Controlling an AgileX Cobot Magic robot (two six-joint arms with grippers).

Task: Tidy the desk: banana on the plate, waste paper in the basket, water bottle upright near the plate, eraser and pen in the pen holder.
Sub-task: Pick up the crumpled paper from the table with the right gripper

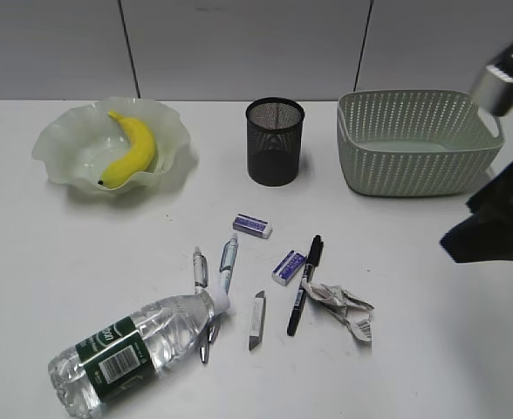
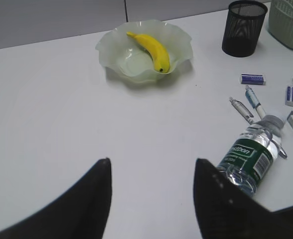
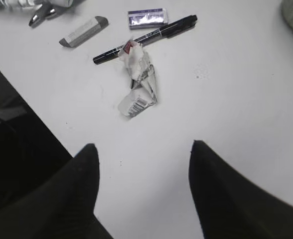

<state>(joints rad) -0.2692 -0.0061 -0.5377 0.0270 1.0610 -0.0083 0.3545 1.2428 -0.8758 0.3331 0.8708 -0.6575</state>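
Right gripper point(image 3: 141, 189) spread, empty, above desk point(image 3: 236, 99); waste paper point(image 3: 139, 82) lies just ahead, touching the black pen point(image 3: 146, 36), elongated toward the gripper. Right arm nearer.

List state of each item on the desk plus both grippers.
banana: lying in plate
water bottle: on its side, capped
waste paper: on desk, beside black pen
pen holder: upright
basket: upright, no paper inside
left gripper: open, holding nothing
right gripper: open, holding nothing
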